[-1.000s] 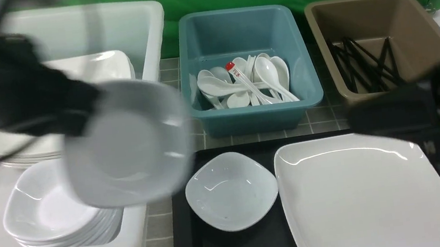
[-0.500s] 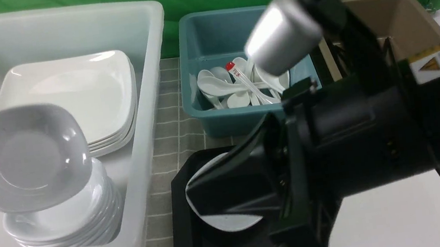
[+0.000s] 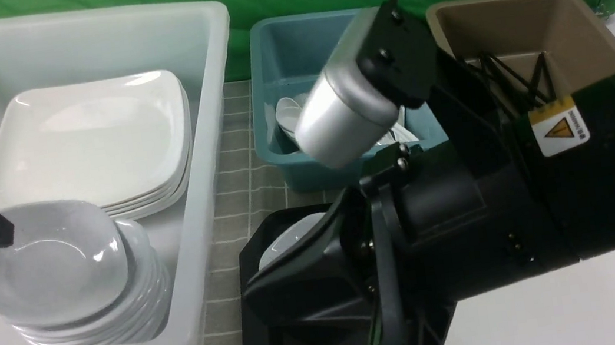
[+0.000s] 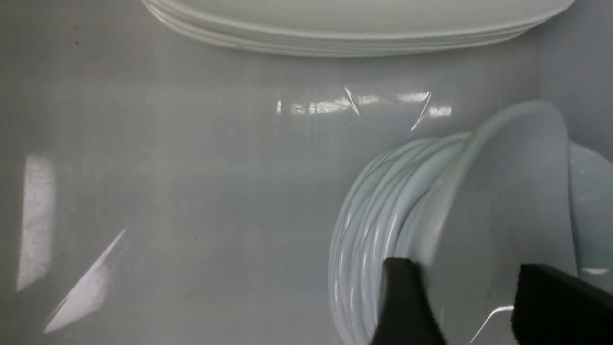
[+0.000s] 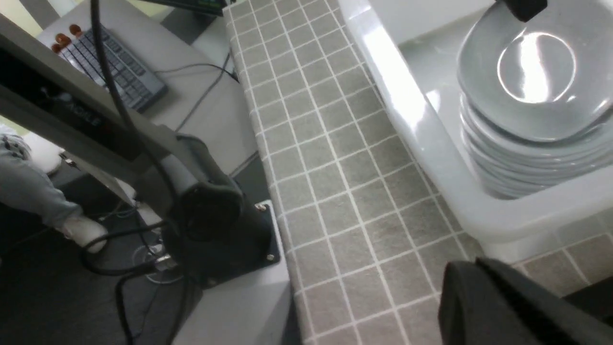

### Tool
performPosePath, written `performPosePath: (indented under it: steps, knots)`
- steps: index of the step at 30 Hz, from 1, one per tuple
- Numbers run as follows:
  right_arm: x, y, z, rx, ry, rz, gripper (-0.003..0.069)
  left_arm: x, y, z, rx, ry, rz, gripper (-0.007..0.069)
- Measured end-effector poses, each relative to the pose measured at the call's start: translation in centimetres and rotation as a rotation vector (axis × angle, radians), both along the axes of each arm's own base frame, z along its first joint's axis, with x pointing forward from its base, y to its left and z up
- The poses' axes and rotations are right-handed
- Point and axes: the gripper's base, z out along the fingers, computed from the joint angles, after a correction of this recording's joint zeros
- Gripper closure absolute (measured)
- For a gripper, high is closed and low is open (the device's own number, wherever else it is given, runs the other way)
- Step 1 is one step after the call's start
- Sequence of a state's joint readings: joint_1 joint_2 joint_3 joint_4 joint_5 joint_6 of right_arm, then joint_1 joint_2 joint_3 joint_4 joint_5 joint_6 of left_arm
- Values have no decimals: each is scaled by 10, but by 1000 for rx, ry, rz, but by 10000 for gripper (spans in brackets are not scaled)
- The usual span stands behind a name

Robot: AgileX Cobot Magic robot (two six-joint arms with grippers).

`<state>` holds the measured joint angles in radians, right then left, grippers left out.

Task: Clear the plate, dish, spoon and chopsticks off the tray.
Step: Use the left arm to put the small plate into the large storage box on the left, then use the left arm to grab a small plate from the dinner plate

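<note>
Yellow marks the one clear label: a warning-triangle sticker (image 3: pixel 559 130) on the black right arm (image 3: pixel 526 209), its small print too fine to read.

At the left, the left gripper (image 4: pixel 471 306) has one black finger (image 4: pixel 407 306) on each side of a dish (image 3: pixel 49 263) wall and is opening to release it at the left rim. The dish sits tilted on top of a stack of dishes (image 3: pixel 142 295) in the near part of the white tub (image 3: pixel 194 33). A stack of plates (image 3: pixel 94 135) lies in the tub's far part.

The right gripper (image 3: pixel 298 280) hangs over the left part of the tray (image 3: pixel 257 333), covering most of a second dish (image 3: pixel 287 240) there. Its jaws are shut.

To the right, the plate (image 3: pixel 539 308) lies on the tray, largely hidden by the arm.

Beyond the tray, the teal tub (image 3: pixel 282 158) holds white spoons (image 3: pixel 289 112), and to its right the brown tub (image 3: pixel 558 3) holds black chopsticks (image 3: pixel 515 80).
</note>
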<state>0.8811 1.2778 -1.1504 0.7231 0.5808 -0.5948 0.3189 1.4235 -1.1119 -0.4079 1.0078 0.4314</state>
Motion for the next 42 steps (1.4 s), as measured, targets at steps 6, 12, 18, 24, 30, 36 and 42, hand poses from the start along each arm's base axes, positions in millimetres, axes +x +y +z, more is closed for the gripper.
performPosePath:
  steps: [6,12,18,24,30,36,42]
  knots:
    - [31,-49,2,-155,-43,-287,635,-13,-4,64,43,-133,38,170]
    - [40,-117,14,-324,-103,-525,635,-22,-79,96,-40,-261,-251,509]
    - [36,-169,14,-436,-19,-720,635,-33,-213,69,-48,-196,-663,621]
    - [34,-182,-13,-507,81,-755,635,-39,-308,-3,166,-131,-907,578]
    - [29,-183,-32,-546,132,-742,635,-37,-339,-55,327,-81,-959,412]
    - [26,-184,-38,-527,109,-753,635,-27,-346,-92,424,-27,-974,174]
    - [26,-183,-37,-496,100,-759,637,-17,-348,-125,534,3,-995,46]
